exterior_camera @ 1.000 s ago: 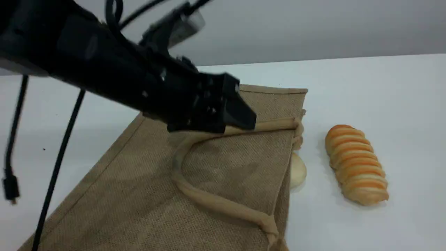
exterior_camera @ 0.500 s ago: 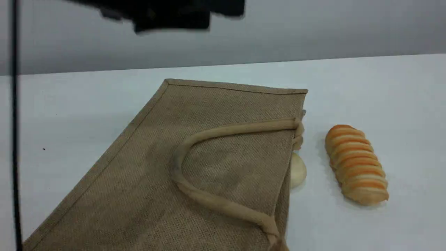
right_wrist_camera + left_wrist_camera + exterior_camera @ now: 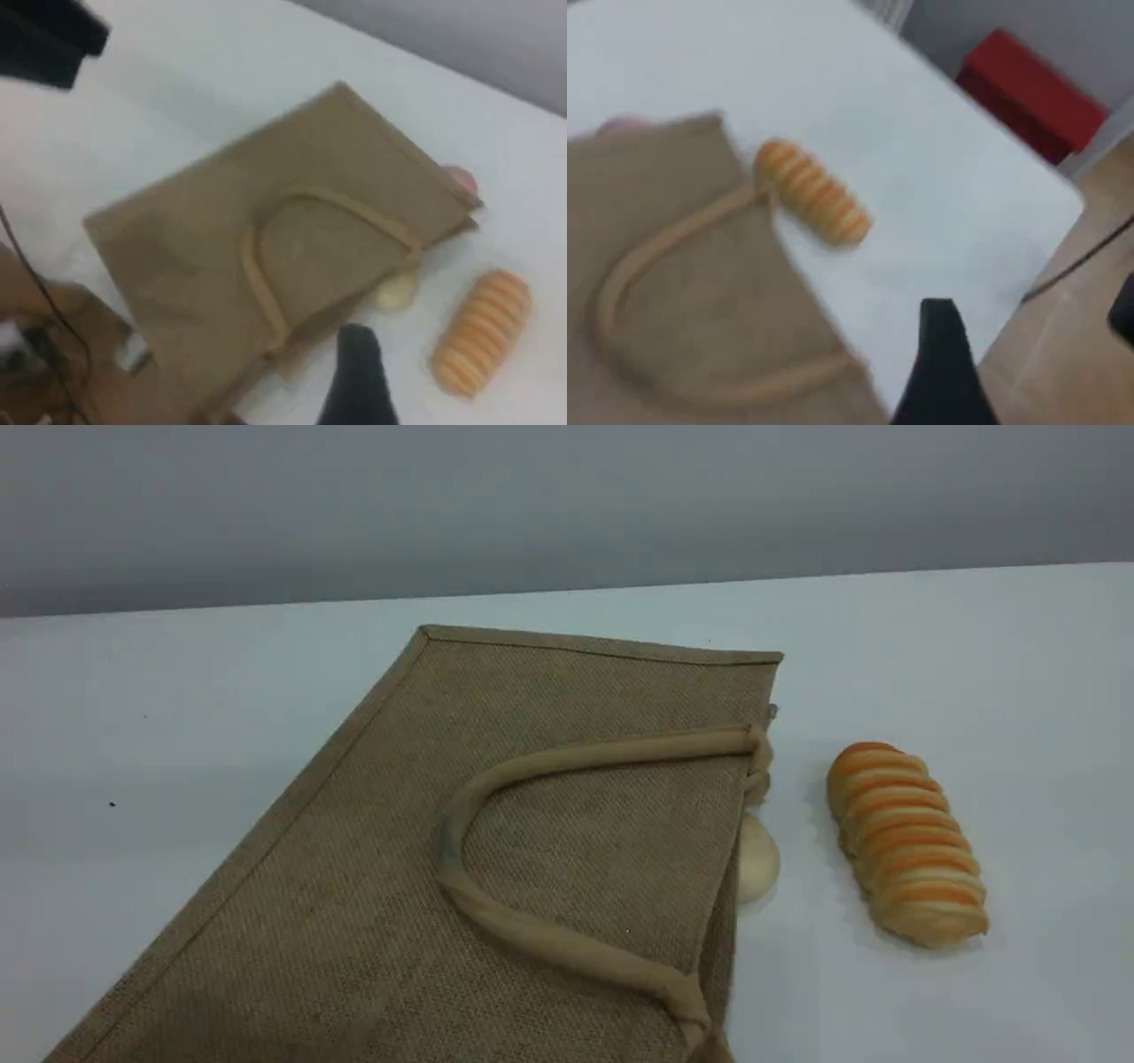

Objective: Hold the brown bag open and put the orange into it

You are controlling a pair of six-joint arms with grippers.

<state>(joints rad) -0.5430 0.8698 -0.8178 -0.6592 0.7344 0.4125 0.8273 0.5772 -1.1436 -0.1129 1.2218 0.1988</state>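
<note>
The brown bag (image 3: 496, 850) lies flat on the white table, its mouth toward the right and one beige handle (image 3: 532, 766) looped on top. It also shows in the left wrist view (image 3: 682, 292) and the right wrist view (image 3: 266, 248). The orange is out of view in every frame. Neither arm shows in the scene view. High above the table, the left gripper's black fingertip (image 3: 939, 354) hangs over the table's edge with nothing on it. The right gripper's black fingertip (image 3: 356, 376) hovers above the bag's mouth side, also with nothing on it.
A ridged orange-and-cream bread loaf (image 3: 904, 841) lies right of the bag. A pale cream round thing (image 3: 760, 859) peeks out at the bag's mouth. A pink ball (image 3: 461, 180) sits behind the bag's far corner. A red box (image 3: 1032, 93) stands beyond the table.
The left arm, low over the bag's handle a second ago, has risen out of the scene view's top edge. The handle and bag lie as they did.
</note>
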